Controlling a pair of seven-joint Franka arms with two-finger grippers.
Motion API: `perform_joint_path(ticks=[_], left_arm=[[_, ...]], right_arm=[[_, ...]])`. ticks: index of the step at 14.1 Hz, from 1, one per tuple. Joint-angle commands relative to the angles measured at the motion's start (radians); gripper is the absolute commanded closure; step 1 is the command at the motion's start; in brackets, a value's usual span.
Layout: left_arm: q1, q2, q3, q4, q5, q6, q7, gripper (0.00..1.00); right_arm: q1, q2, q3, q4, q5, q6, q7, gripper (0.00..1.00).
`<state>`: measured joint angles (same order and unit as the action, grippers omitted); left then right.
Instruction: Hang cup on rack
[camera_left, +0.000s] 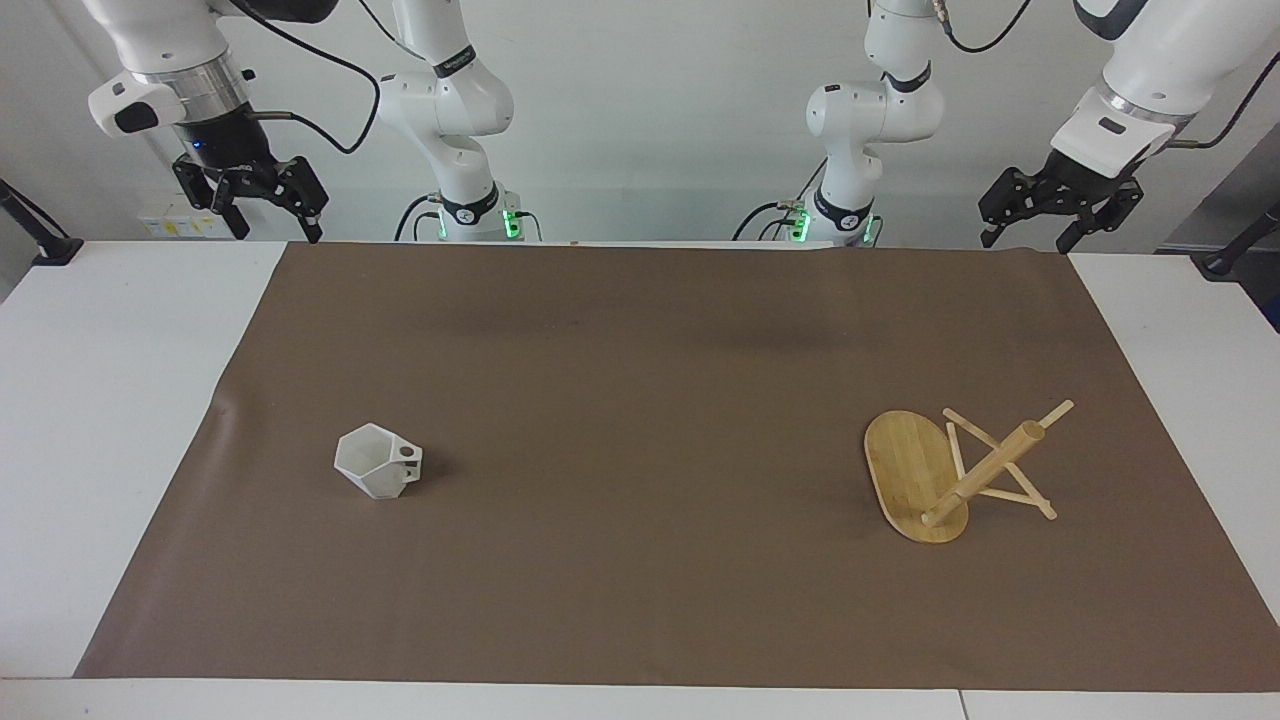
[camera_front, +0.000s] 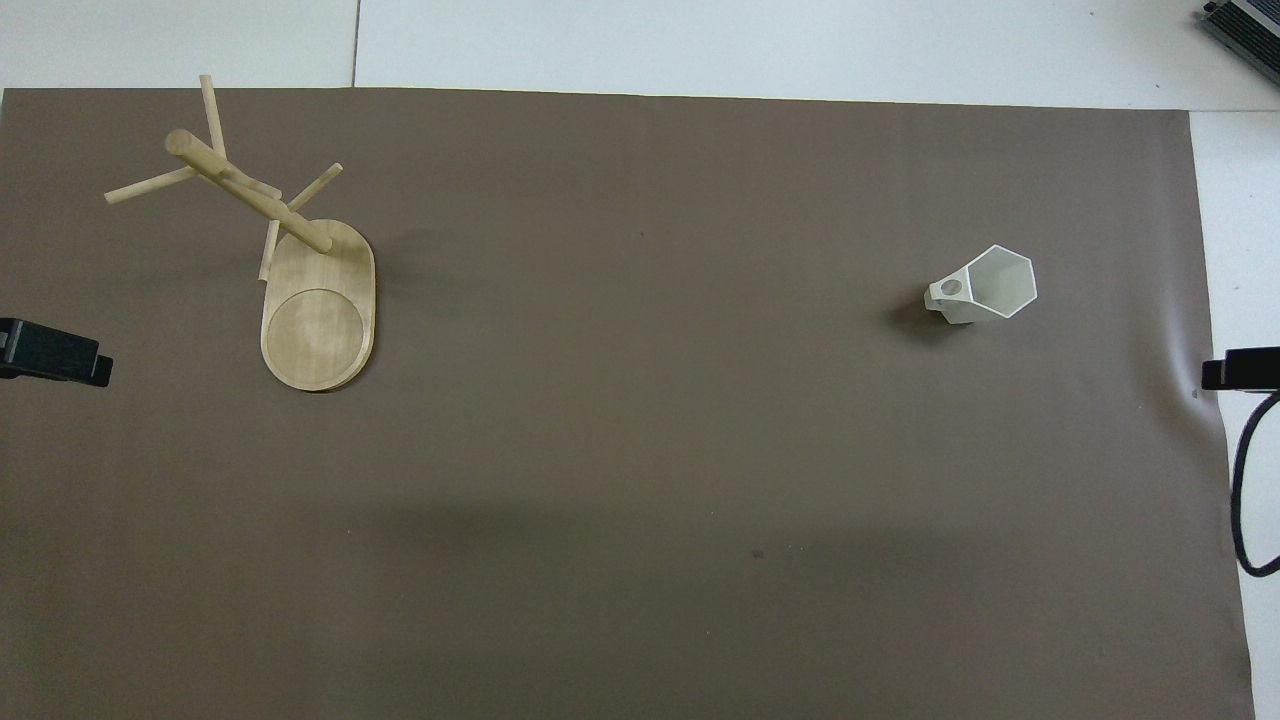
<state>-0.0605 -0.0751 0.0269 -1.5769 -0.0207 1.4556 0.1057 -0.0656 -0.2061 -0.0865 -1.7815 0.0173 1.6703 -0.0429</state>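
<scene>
My cup (small, white, faceted, with a holed block handle) stands upright, mouth up, toward my right arm's end of the tabletop. The bamboo rack stands well apart, toward my left arm's end, thin pegs splayed.

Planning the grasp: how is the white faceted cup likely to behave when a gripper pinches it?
The cup looks small and thin-walled, so probably light and easily shoved across the brown mat. Its flat facets should stop it rolling and give the fingers square faces. The matte surface suggests decent grip, though the hard shell may chip if dropped.
</scene>
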Motion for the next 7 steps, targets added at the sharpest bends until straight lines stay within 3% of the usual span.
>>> perform_joint_path(ticks=[1,7], left_arm=[[0.002,-0.025,-0.004,-0.028,0.015,-0.001,-0.009,0.00],[0.002,-0.026,-0.004,-0.028,0.015,-0.001,-0.009,0.00]], right_arm=[[-0.003,-0.021,0.007,-0.033,-0.017,0.045,-0.018,0.00],[-0.002,-0.021,0.021,-0.047,-0.010,0.075,-0.025,0.00]])
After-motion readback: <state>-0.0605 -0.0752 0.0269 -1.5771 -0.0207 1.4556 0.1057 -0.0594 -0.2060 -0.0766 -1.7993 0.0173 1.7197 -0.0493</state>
